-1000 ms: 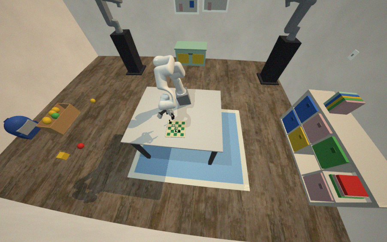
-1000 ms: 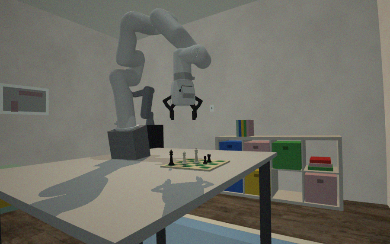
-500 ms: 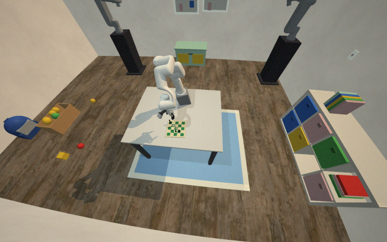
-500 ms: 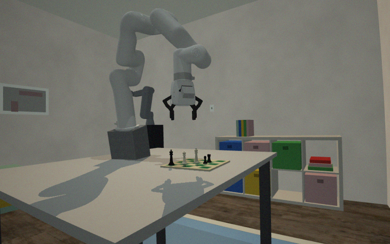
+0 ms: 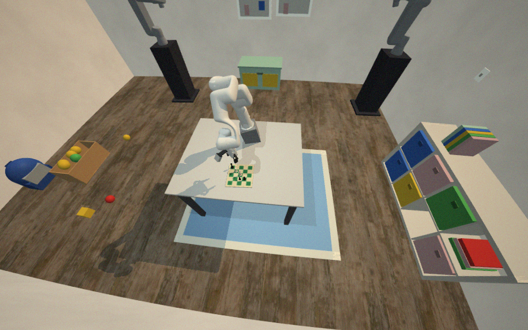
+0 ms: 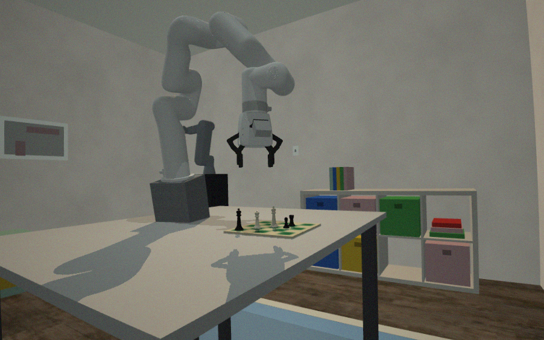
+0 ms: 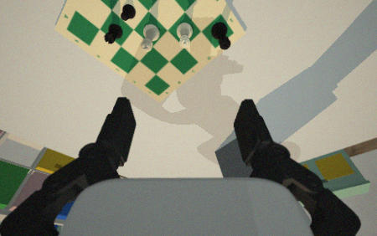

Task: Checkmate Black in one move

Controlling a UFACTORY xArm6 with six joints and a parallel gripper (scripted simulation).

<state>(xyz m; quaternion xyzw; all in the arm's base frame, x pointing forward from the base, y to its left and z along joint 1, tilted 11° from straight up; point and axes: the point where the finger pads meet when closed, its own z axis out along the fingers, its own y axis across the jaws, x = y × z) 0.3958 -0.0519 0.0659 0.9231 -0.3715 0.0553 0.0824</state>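
Observation:
A small green and cream chessboard (image 5: 239,176) lies on the white table; it also shows in the side view (image 6: 272,229) and the wrist view (image 7: 151,42). On it stand two white pieces (image 7: 150,34) (image 7: 183,33) side by side, both upright. A tall black piece (image 7: 220,33) stands at one board edge, seen at the left end in the side view (image 6: 238,219). Two smaller black pieces (image 7: 112,33) (image 7: 127,10) stand at the other side. My gripper (image 6: 255,160) is open and empty. It hangs high above the table, off the board's edge toward the arm's base.
The arm's grey base block (image 6: 179,199) sits on the table behind the board. A shelf with coloured bins (image 6: 389,236) stands beyond the table's right edge. A green cabinet (image 5: 260,72) and two black pedestals (image 5: 175,72) stand by the far wall.

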